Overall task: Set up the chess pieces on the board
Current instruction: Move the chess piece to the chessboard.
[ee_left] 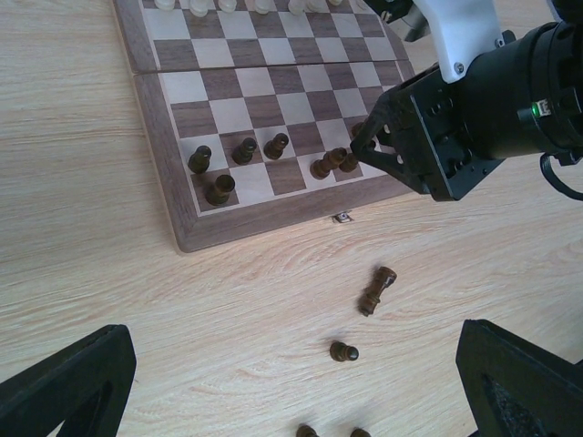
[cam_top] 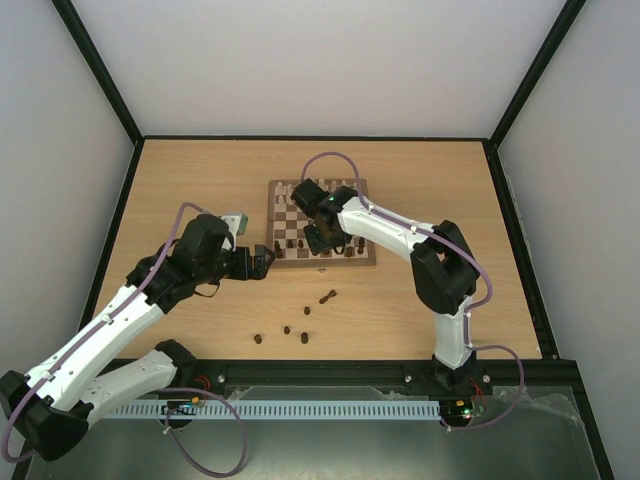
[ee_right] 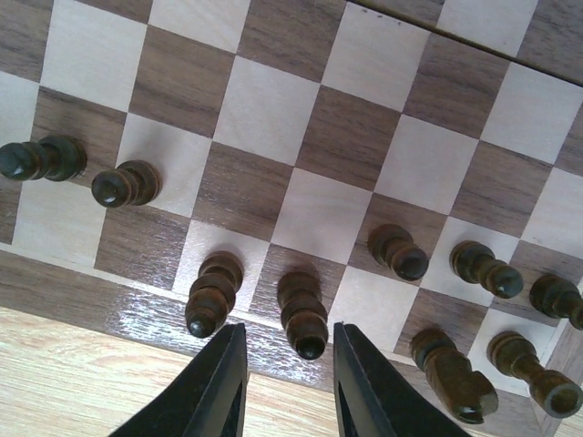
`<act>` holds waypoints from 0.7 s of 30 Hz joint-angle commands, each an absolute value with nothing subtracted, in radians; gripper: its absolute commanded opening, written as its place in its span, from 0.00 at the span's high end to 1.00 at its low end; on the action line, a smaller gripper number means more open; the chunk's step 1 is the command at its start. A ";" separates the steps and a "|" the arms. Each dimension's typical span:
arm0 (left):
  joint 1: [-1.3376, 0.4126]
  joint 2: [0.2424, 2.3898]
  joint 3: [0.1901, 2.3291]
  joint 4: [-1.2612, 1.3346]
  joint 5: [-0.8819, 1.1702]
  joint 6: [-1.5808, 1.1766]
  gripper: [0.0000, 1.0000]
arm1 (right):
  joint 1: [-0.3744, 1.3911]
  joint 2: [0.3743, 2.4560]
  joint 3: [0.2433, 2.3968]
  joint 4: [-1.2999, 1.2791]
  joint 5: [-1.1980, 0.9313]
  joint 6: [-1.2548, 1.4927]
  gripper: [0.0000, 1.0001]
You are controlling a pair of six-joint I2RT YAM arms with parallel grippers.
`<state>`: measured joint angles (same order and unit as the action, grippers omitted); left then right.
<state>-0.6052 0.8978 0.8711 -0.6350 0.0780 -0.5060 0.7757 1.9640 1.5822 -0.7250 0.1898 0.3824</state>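
The board point(cam_top: 290, 215) lies mid-table, and several dark chess pieces stand along its near rows point(ee_left: 241, 150). My right gripper point(ee_right: 290, 364) hangs over the board's near edge, open, its fingers on either side of the top of a standing dark piece point(ee_right: 303, 314) with a gap on each side. A similar piece point(ee_right: 211, 293) stands just to the left of it. My left gripper point(ee_left: 296, 391) is wide open above the table and holds nothing. Under it are a fallen dark piece point(ee_left: 377, 289), a pawn point(ee_left: 343, 351) on its side and two more pieces point(ee_left: 307, 431).
Cream pieces point(ee_left: 228, 5) line the board's far row. The right arm's black wrist point(ee_left: 455, 127) hangs over the board's middle. A small metal clasp point(ee_left: 343, 217) sits on the board's front edge. Loose dark pieces point(cam_top: 287, 329) are scattered between board and arm bases.
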 commanded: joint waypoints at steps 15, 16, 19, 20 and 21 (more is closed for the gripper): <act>-0.596 0.900 0.863 -0.626 0.080 -0.501 0.01 | 0.737 2.007 1.586 -0.737 0.164 0.351 0.78; -0.595 0.901 0.863 -0.626 0.080 -0.502 0.01 | 0.736 2.009 1.586 -0.738 0.163 0.350 0.79; -0.596 0.902 0.862 -0.624 0.081 -0.503 0.01 | 0.736 2.004 1.558 -0.734 0.162 0.350 0.83; -0.596 0.901 0.862 -0.624 0.081 -0.504 0.00 | 0.735 2.001 1.552 -0.733 0.161 0.351 0.85; -0.596 0.902 0.862 -0.624 0.082 -0.505 0.01 | 0.736 1.998 1.545 -0.733 0.163 0.351 0.87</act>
<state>-0.6006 0.8993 0.8696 -0.6342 0.0784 -0.5053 0.7399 1.9884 1.5745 -0.7097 0.1661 0.3603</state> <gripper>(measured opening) 0.994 0.157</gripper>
